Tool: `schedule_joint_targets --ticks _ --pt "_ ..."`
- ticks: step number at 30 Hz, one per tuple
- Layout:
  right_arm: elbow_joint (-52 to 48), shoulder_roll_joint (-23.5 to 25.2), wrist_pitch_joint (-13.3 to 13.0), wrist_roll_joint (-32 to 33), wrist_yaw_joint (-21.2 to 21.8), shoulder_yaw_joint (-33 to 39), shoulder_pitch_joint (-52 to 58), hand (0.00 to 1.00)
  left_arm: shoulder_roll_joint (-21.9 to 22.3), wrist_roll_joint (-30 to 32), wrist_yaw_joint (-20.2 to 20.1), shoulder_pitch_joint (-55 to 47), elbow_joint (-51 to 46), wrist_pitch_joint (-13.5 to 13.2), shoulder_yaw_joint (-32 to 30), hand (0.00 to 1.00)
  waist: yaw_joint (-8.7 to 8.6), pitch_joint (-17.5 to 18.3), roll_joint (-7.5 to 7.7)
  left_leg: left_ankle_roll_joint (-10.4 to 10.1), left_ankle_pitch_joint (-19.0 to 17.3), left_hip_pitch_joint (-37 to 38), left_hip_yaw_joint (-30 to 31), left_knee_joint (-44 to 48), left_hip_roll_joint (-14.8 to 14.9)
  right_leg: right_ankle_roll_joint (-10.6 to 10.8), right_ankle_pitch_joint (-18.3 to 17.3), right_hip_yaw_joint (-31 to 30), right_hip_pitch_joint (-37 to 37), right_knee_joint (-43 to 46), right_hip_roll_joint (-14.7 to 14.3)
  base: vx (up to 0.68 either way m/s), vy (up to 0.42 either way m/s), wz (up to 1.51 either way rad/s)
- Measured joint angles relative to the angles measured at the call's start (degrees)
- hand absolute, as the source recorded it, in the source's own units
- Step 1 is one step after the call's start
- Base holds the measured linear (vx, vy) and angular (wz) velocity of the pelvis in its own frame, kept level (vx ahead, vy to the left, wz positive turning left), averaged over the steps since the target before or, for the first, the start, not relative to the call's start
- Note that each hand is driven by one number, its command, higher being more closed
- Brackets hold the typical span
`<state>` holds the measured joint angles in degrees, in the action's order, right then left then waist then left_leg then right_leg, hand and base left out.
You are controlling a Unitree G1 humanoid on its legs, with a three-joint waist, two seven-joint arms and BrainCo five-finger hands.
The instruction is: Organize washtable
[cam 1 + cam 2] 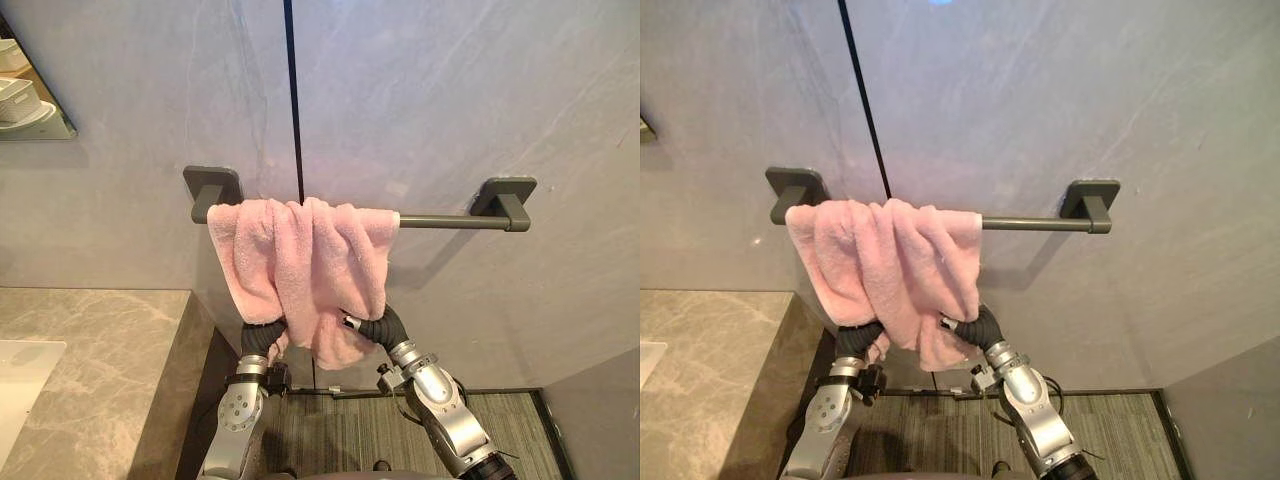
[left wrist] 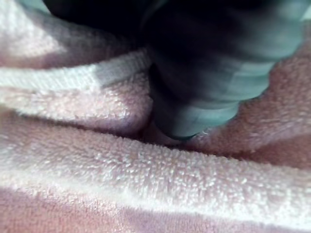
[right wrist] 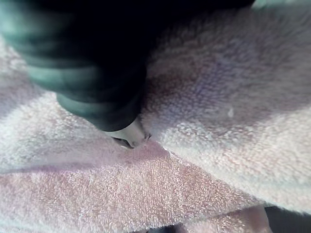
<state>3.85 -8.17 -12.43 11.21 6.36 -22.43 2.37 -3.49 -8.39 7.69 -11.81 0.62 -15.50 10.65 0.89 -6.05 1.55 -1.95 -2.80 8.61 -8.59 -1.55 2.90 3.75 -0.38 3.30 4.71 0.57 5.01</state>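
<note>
Mirror: on the wall at far left, above the counter. Pale shapes show in it, too unclear to name.
Sink: white, set into the counter at the lower left edge.
Counter: grey-beige marbled stone against the wall, its dark side face dropping toward the floor.
Wall: grey, veined, with a dark vertical seam that runs down to the towel.
Left bracket: dark grey plate fixed to the wall, touching the towel's left end.
Towel: pink, fluffy, draped over the left half of the bar. It is bunched in uneven folds, not spread flat, and hangs down in front of the wall.
Left hand: raised from below into the towel's lower left folds. Its dark ribbed cover presses into the pile in the left wrist view.
Left grip: cannot tell, buried in cloth.
Right hand: raised from below into the towel's lower right edge, its cover against the pile in the right wrist view.
Right grip: nearly closed, its tip visible against the towel.
Bar: dark grey, level; its right half is bare.
Right bracket: same plate type, well apart from the towel.
Floor: grey, ribbed, below the arms.
</note>
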Motion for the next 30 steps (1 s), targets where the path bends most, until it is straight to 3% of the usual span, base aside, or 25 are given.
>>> schedule_joint_targets --ticks 19,30 --pt "0.0 0.93 -0.01 -0.17 -0.37 5.07 2.81 0.0 0.59 0.02 0.02 0.01 -0.01 0.0 -2.3 1.0 0.0 0.15 -0.08 0.0 -0.01 0.0 -0.04 -0.07 -0.01 0.05 0.03 -0.02 0.05 -0.24 -0.01 -0.01 -0.005 0.0" --pt "0.0 0.69 -0.01 -5.3 -0.32 7.36 4.58 0.0 1.06 0.02 -0.08 0.01 -0.05 0.0 -4.07 1.0 0.0 0.32 -0.29 0.0 -0.02 -0.03 -0.03 -0.07 -0.01 0.09 0.05 -0.01 0.05 -0.27 -0.01 0.0 0.0 0.0"
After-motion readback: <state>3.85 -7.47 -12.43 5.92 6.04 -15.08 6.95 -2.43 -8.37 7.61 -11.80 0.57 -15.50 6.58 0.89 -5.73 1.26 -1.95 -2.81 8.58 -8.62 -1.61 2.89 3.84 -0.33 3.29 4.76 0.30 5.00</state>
